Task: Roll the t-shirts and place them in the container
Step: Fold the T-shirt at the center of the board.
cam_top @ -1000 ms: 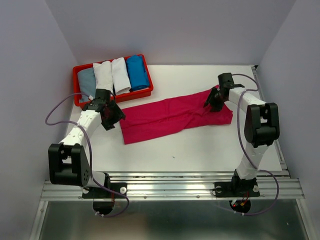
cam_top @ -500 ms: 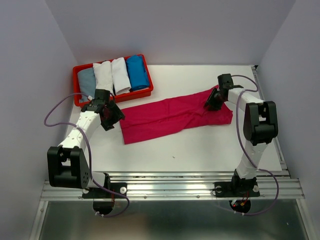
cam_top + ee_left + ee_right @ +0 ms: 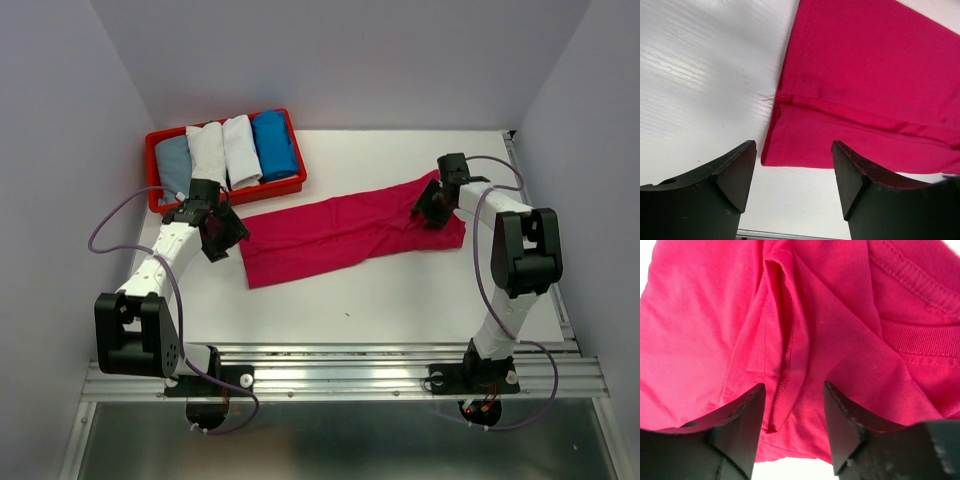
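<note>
A magenta-pink t-shirt lies on the white table, folded lengthwise into a long slanted strip. My left gripper hangs open at the strip's left end. In the left wrist view this gripper is over bare table, with the shirt's hemmed corner just ahead of the fingertips. My right gripper is open over the strip's right end. In the right wrist view its jaws straddle a stitched fold of the pink cloth, with the ribbed collar to the right.
A red tray at the back left holds rolled t-shirts side by side: one grey-blue, two white, one bright blue. Grey walls close in left, right and behind. A metal rail runs along the near edge.
My right gripper has shifted a little to the right and nearer over the shirt's right end, its jaws opening slightly wider. The left gripper and the shirt look unchanged.
</note>
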{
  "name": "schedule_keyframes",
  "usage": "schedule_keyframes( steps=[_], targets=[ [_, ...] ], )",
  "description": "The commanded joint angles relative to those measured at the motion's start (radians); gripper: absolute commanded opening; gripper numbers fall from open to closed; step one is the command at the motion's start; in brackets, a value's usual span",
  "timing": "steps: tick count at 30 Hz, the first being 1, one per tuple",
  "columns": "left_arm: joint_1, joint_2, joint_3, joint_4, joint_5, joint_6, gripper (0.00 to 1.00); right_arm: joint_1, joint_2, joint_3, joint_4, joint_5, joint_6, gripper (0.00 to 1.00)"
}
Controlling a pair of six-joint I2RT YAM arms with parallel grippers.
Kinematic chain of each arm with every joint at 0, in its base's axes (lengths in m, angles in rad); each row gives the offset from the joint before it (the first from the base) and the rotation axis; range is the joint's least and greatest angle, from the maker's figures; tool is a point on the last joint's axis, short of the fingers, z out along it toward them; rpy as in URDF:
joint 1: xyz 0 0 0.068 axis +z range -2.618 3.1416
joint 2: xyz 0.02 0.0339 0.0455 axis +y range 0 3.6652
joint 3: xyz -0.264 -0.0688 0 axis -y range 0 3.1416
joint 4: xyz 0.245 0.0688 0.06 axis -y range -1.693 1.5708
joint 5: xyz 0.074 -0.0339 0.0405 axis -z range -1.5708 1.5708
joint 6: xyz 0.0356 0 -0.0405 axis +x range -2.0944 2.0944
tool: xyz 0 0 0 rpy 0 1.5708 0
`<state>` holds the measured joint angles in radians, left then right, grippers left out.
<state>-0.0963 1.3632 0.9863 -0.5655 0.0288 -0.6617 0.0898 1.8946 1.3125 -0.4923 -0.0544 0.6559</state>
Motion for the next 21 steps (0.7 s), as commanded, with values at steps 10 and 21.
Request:
schedule_keyframes(
  steps=[10,21],
  targets=[
    [0.003,-0.016,-0.015,0.003,-0.015,0.020,0.73,-0.004,0.018,0.034,0.058,-0.021,0.001,0.39],
    [0.003,-0.001,-0.015,0.012,-0.009,0.025,0.73,-0.004,0.049,0.054,0.069,-0.044,0.001,0.26]
  ],
)
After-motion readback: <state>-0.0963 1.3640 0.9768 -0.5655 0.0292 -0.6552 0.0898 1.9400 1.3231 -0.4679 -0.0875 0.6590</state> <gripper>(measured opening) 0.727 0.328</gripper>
